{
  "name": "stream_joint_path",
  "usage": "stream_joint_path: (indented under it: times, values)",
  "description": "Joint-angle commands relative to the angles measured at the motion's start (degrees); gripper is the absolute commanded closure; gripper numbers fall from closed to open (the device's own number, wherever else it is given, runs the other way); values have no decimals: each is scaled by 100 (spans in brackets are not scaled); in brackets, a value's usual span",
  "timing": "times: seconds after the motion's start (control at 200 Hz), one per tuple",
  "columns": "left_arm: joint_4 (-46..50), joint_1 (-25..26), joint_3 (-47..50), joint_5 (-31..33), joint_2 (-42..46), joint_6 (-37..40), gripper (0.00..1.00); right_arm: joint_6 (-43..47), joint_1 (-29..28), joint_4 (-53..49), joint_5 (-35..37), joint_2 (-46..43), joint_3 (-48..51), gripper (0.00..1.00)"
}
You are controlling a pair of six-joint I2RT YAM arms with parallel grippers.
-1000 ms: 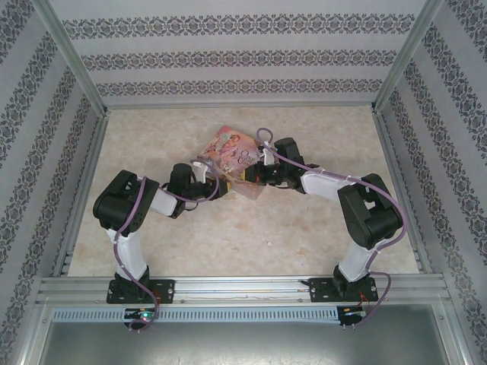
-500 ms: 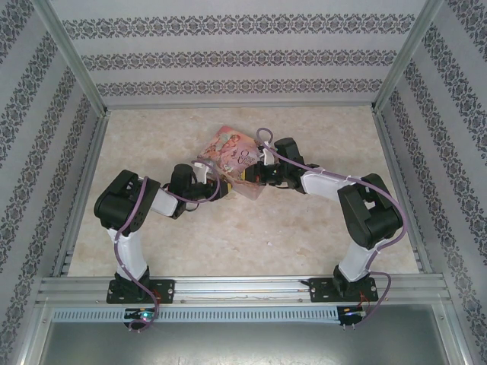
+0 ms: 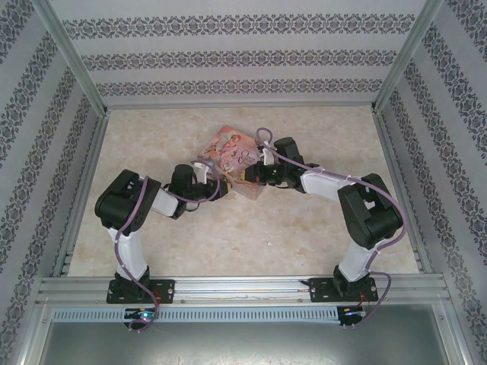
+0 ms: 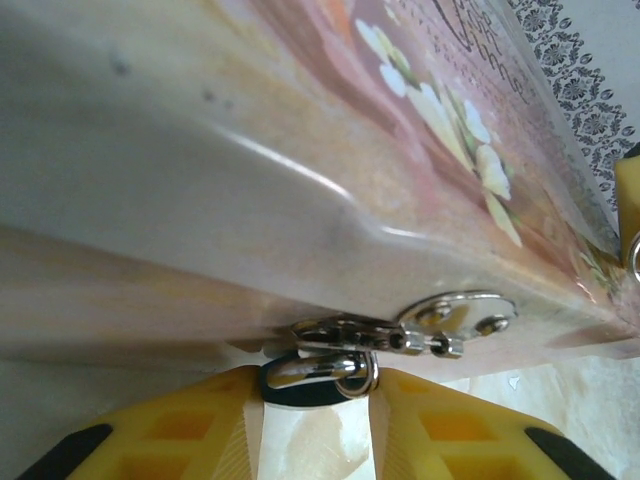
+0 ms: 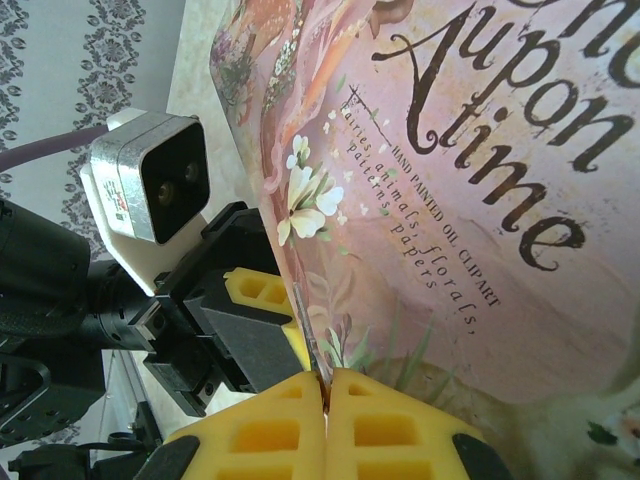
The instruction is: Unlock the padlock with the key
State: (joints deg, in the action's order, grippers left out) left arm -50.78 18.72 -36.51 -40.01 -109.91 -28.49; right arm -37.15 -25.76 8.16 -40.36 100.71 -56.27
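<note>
A: Two grippers on the pink tin [image 3: 232, 150] – why?

B: Tin is set on the table [image 3: 304, 228], prob. so the hasp [image 4: 455, 315] on its side wall is exposed and the lock is left hanging free. Right gripper [image 5: 326, 385] is closed, pads pressed together at the tin's lower edge w/ sth thin pinched between them. Rim or key can't be told.

A: Lock pos. vs. left side?

B: The padlock [image 4: 305, 385] is hung from the hasp, just under the tin wall, right between the tips of the left gripper [image 4: 318, 402]. Jaws are still part open around the dark body, so it's taken as about to be gripped, likely to steady it for key insertion. Keyhole isn't seen.
</note>
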Motion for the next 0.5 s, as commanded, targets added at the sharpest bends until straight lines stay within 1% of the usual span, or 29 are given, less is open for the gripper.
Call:
stream_joint_path:
  times: [0.0, 0.145, 0.27, 0.495]
  values:
    - [-453, 57, -17, 47, -90, -174, 65, 50, -87, -571, 134, 230, 56, 100]
    - [-787, 69, -16, 51, -208, -424, 64, 50, -96, -570, 142, 241, 72, 100]
    - [-996, 72, -73, 46, -341, -623, 65, 43, -105, -561, 150, 248, 81, 100]
    - [-950, 140, -149, 150, -417, -658, 68, 23, -122, -546, 142, 247, 39, 100]
